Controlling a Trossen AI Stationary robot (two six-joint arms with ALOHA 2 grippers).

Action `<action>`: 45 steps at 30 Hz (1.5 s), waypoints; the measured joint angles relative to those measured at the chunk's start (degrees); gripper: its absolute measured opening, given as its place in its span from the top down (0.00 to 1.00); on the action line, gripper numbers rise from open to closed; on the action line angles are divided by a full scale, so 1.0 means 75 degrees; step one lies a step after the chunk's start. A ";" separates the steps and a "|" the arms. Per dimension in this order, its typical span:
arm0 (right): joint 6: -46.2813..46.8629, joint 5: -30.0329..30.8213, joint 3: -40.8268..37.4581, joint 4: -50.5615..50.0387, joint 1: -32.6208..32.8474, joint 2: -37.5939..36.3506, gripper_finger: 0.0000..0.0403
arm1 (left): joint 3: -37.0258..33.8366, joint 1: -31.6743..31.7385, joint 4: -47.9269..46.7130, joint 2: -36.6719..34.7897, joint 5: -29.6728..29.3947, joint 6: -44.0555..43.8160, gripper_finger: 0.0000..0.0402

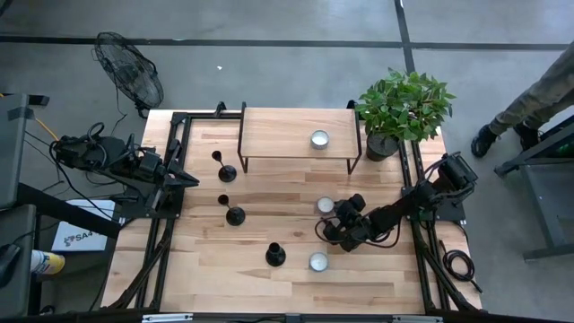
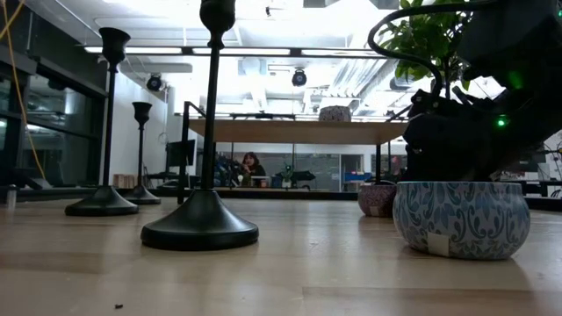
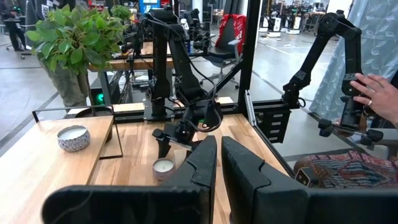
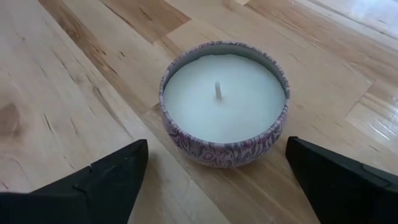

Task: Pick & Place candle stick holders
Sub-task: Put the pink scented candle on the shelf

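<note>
Three black candle stick holders stand upright on their round bases on the wooden table: one (image 1: 227,170) at the far left, one (image 1: 235,213) in the middle, one (image 1: 275,255) nearest the front edge. My right gripper (image 1: 330,219) hovers low and open just short of a purple-patterned candle tin (image 4: 224,102), one finger at each side and neither touching it. The tin rests on the table right of the holders. My left gripper (image 3: 217,171) is shut with nothing in it, raised at the table's left edge.
A blue-patterned candle tin (image 1: 318,261) sits near the front edge. A low wooden shelf (image 1: 269,135) at the back carries another candle tin (image 1: 319,139). A potted plant (image 1: 404,108) stands at the back right. A person's legs show beyond the right side.
</note>
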 joint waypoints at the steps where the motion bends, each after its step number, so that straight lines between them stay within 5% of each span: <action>1: 0.0006 0.0022 0.0000 0.0000 0.0000 0.0000 0.05 | 0.0000 0.0000 0.0000 -0.0001 -0.0002 -0.0003 0.94; 45: -0.1245 0.0001 -0.0032 0.0819 -0.0645 0.0038 0.06 | 0.0000 0.0000 0.0000 0.0000 -0.0001 -0.0002 0.94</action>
